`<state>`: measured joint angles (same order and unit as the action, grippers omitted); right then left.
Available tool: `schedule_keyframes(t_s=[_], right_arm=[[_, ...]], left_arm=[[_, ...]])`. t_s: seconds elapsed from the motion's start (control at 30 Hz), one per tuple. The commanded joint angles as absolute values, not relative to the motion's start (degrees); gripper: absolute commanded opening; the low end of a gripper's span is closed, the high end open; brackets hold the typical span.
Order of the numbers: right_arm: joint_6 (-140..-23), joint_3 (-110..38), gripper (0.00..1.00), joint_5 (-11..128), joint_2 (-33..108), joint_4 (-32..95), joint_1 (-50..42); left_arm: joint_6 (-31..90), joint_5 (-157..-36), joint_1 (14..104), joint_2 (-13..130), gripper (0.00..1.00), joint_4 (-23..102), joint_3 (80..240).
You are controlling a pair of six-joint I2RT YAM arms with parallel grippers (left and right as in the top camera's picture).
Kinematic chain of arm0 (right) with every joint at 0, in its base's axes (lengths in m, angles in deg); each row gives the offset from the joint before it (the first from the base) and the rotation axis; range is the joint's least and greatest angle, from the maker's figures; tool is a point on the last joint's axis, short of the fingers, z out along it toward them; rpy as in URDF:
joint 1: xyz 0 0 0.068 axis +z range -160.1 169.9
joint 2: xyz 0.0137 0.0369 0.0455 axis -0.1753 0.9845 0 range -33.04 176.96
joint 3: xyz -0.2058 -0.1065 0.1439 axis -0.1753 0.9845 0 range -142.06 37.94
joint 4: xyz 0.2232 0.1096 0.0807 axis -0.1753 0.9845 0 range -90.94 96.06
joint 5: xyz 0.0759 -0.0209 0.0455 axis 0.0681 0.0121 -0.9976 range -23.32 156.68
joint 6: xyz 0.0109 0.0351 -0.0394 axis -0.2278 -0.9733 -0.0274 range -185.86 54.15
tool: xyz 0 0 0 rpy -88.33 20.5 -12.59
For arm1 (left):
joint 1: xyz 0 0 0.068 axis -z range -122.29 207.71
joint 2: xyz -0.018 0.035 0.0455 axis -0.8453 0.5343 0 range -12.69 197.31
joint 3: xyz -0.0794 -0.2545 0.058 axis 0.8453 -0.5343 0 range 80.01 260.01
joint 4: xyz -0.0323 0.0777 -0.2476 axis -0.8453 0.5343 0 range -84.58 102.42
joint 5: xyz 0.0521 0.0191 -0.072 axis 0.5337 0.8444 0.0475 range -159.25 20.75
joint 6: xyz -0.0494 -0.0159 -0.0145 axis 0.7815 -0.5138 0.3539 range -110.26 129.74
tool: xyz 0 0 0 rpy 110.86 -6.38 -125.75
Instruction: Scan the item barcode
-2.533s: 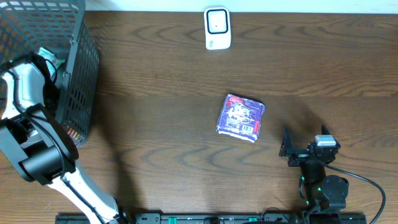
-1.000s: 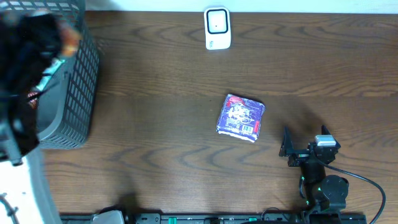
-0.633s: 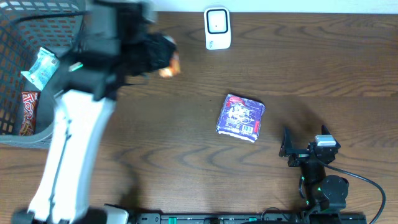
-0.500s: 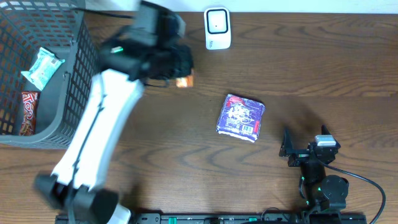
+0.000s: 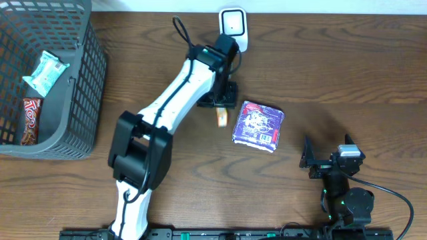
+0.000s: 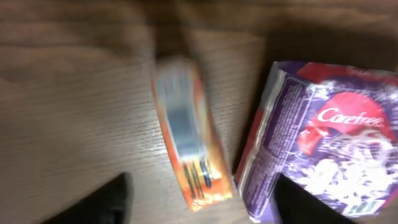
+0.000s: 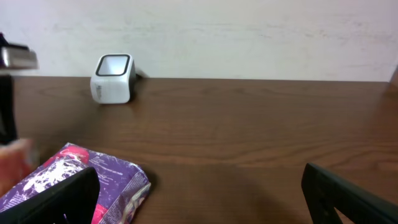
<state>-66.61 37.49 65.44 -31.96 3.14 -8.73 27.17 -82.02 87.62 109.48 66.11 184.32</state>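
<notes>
The left arm reaches far across the table, its left gripper [image 5: 220, 99] pointing down just below the white scanner [image 5: 233, 28]. Its jaws stand apart, and the single orange packet [image 5: 221, 119] lies loose on the wood between them, blurred and just released, just beside one purple pack [image 5: 259, 124]. The right gripper [image 5: 308, 159] stays raised and spread wide, holding nothing. One basket [image 5: 87, 80] holds two packets.
</notes>
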Motion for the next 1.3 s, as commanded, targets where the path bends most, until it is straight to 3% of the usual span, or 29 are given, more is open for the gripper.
schedule_keyframes(t_s=[0.0,0.23,0.4,0.6,0.9,1.13,1.27], right_arm=[[-66.19,37.63,0.99,65.75,-32.11,3.33,-8.27],[-66.19,37.63,0.99,65.75,-32.11,3.33,-8.27],[-66.19,37.63,0.99,65.75,-32.11,3.33,-8.27],[-66.19,37.63,0.99,65.75,-32.11,3.33,-8.27],[-66.19,37.63,0.99,65.75,-32.11,3.33,-8.27],[-66.19,37.63,0.99,65.75,-32.11,3.33,-8.27],[-66.19,37.63,0.99,65.75,-32.11,3.33,-8.27]], left_arm=[[26.89,-81.17,88.34,109.64,0.86,66.02,184.22],[26.87,-81.17,84.19,104.43,0.86,69.52,193.88],[26.89,-81.17,76.19,95.17,0.86,67.62,199.78],[27.85,-75.99,56.23,81.13,0.86,57.76,200.0],[34.06,-68.56,30.59,80.57,0.86,61.15,198.33],[34.06,-68.6,26.96,86.31,0.86,70.5,193.02],[34.08,-70.35,27.29,89.22,0.78,75.03,191.95]])
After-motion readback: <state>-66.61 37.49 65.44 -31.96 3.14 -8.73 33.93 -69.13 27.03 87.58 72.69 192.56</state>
